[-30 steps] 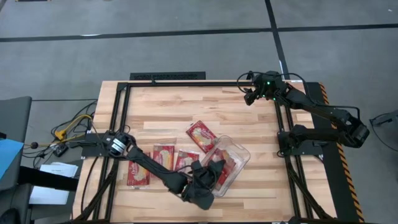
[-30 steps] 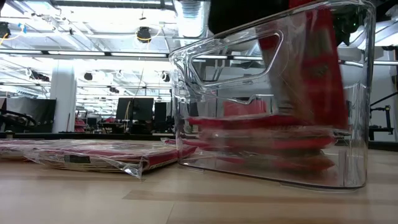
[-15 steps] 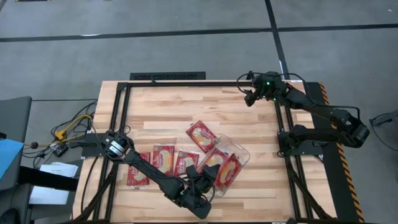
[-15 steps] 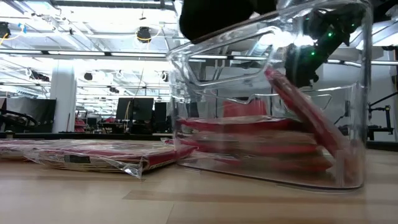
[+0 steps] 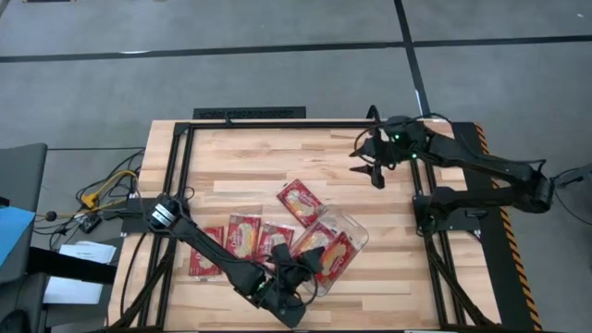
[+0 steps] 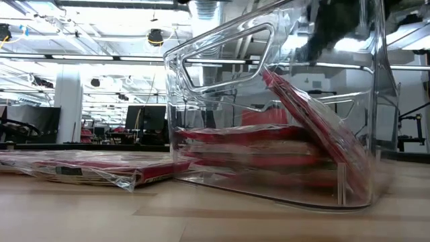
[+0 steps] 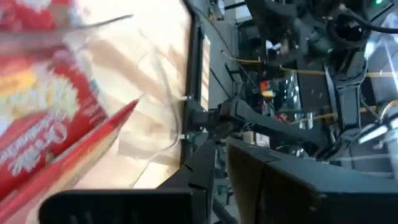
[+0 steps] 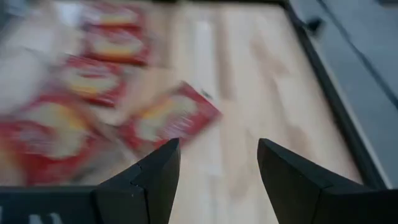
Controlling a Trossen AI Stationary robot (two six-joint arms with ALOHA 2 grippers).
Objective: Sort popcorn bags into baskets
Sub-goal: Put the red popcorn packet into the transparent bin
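Observation:
The clear basket (image 5: 357,230) stands right of the table's middle and holds red popcorn bags (image 5: 335,256). In the low view one bag (image 6: 309,121) leans against the basket's wall (image 6: 201,101), resting on a flat stack. Several more bags lie flat on the wood, one at the far side (image 5: 301,201) and others in a row to the left (image 5: 243,236). My left gripper (image 5: 287,285) is at the basket's near-left corner; whether it touches the basket I cannot tell. My right gripper (image 8: 217,163) hovers open over the far right (image 5: 370,165), with nothing between its fingers.
A black metal frame (image 5: 180,176) runs around the tabletop. Bare wood lies between the far bag and my right gripper (image 5: 342,176), and along the table's far side. Cables (image 5: 106,190) hang off the left edge.
My left gripper has drawn back from over the basket toward the near-left and risen a little. The bag that stood upright in the basket has tipped over and now leans on the stack. The basket has shifted slightly. My right gripper has swung from the far right corner toward the middle, tipping upward.

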